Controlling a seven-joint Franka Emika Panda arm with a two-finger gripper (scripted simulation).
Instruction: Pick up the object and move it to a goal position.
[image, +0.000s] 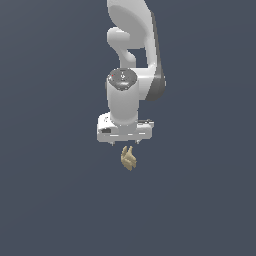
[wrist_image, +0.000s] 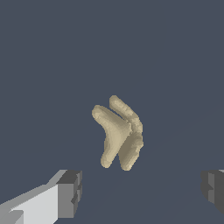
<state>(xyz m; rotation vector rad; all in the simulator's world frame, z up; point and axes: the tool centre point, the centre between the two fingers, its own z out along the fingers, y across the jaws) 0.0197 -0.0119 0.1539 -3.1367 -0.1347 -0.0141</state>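
The object (image: 129, 158) is a small tan, lumpy thing shaped like two bent lobes side by side. It lies on the dark grey ground just below the white hand in the exterior view. In the wrist view the object (wrist_image: 119, 133) sits between and beyond the two dark finger pads (wrist_image: 70, 192), touching neither. My gripper (image: 125, 143) hangs higher up and short of it, open, its fingers spread far wider than the object, with nothing held.
The white arm (image: 132, 60) rises behind the hand toward the top of the exterior view. A uniform dark grey surface (image: 50, 200) surrounds the object on all sides.
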